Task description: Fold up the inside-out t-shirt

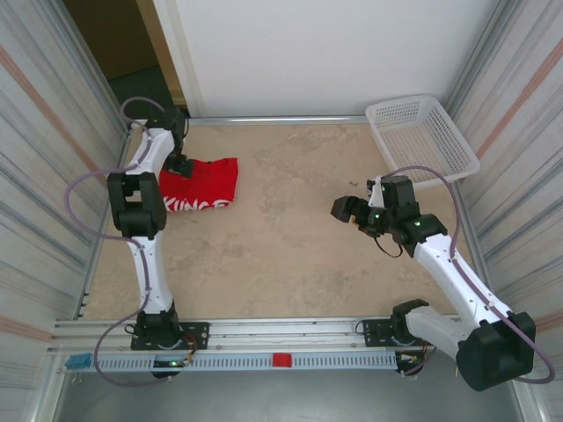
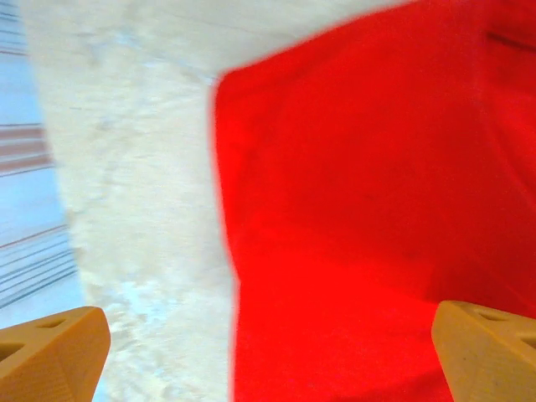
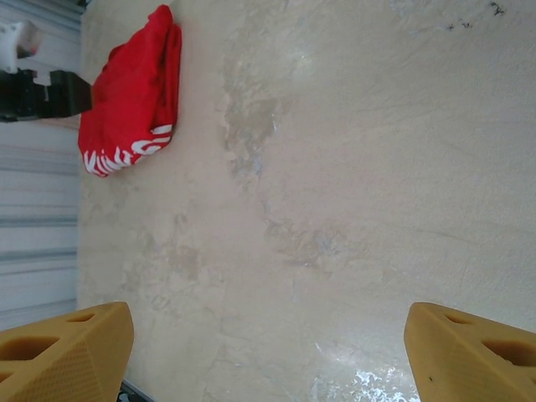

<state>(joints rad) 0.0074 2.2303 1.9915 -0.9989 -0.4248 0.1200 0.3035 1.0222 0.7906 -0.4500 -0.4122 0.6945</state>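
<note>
A white plastic mesh basket [image 1: 422, 136] sits in the far right corner of the mottled beige bench [image 1: 290, 246], well apart from the bright red cloth t-shirt [image 1: 204, 185]. The shirt lies folded at the far left, its long axis running left to right, with white lettering along its near edge. The left claw [image 1: 181, 165] hangs over the shirt's far left corner, jaws spread wide, holding nothing. The right claw [image 1: 343, 209], over bare bench at mid-right, is also wide apart and empty.
</note>
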